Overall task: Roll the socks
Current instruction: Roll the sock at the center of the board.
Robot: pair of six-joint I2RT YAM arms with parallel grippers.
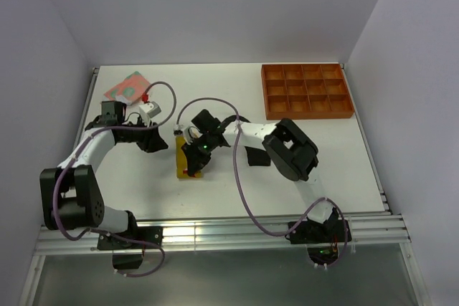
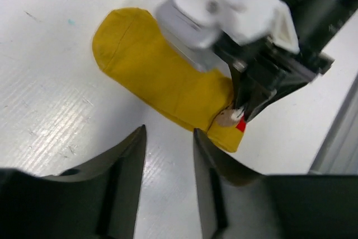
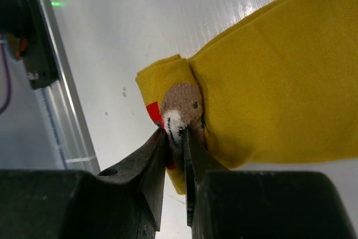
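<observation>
While right gripper [image 3: 174, 138] is clamping mustard sock [image 3: 279, 82] by tagged end, seemingly to begin rolling, left gripper [image 2: 168, 135] is hovering, jaws apart.

**Arm and gripper pose, both arms**

The left arm [image 1: 86, 152] is seen folded back over its base, elbow out to the left and wrist directed rightward. The left gripper [image 2: 169, 134] is held with fingers parted, and nothing is gripped between them. The right arm [image 1: 290, 150] is bent across toward the centre, wrist tipped downward. The right gripper [image 3: 176, 138] is closed, fingertips pinched on the tagged end of the yellow sock [image 3: 268, 82].
</observation>
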